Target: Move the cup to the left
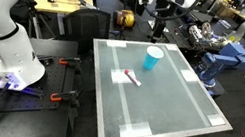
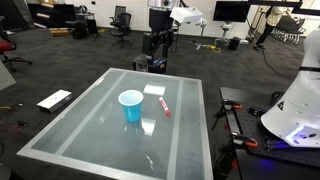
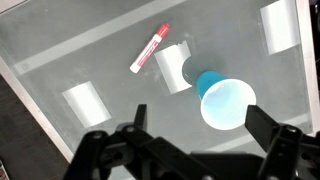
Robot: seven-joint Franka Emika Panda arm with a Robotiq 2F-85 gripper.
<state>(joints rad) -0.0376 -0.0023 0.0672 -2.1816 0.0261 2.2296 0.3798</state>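
Note:
The light-blue cup stands upright on the grey table top in both exterior views (image 1: pixel 153 58) (image 2: pixel 131 106). In the wrist view I look down into the cup's open rim (image 3: pixel 225 103). My gripper (image 3: pixel 197 112) hangs above the table with its two black fingers spread wide. The cup stands well below them, closer to the right finger, and nothing touches it. The gripper is open and empty. It shows in the second exterior view.
A white-and-red marker (image 1: pixel 132 77) (image 2: pixel 162 106) (image 3: pixel 150 48) lies flat on the table (image 1: pixel 151 135) near the cup. White tape patches (image 3: pixel 85 101) mark the surface. The robot base (image 1: pixel 7 58) stands beside the table; chairs and lab gear surround it.

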